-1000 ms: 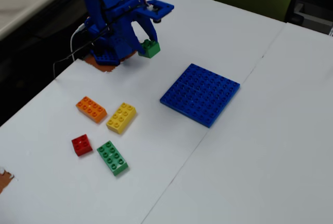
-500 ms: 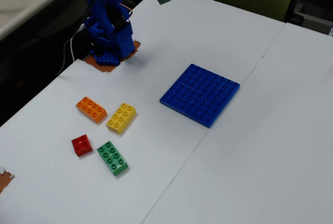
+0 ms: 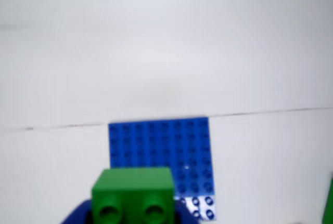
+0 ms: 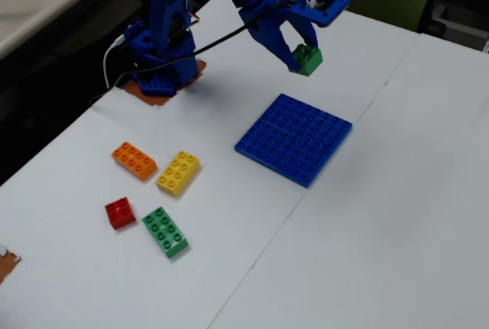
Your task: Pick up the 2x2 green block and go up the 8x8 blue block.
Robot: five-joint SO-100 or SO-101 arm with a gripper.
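Observation:
My gripper (image 4: 299,50) is shut on the 2x2 green block (image 4: 307,59) and holds it in the air, above and just behind the far edge of the 8x8 blue block (image 4: 294,137). The blue plate lies flat on the white table. In the wrist view the green block (image 3: 133,197) fills the bottom centre with its studs facing the camera, and the blue plate (image 3: 161,148) lies beyond it. The blue fingers barely show under the block.
On the table's left in the fixed view lie an orange brick (image 4: 134,160), a yellow brick (image 4: 178,172), a small red brick (image 4: 120,212) and a longer light-green brick (image 4: 165,231). The arm's base (image 4: 159,66) stands at the back left. A seam (image 4: 306,191) crosses the table.
The arm has swung right from beside its base, lifting the green block high and then bringing it down toward the blue plate's far edge. The loose bricks have not moved.

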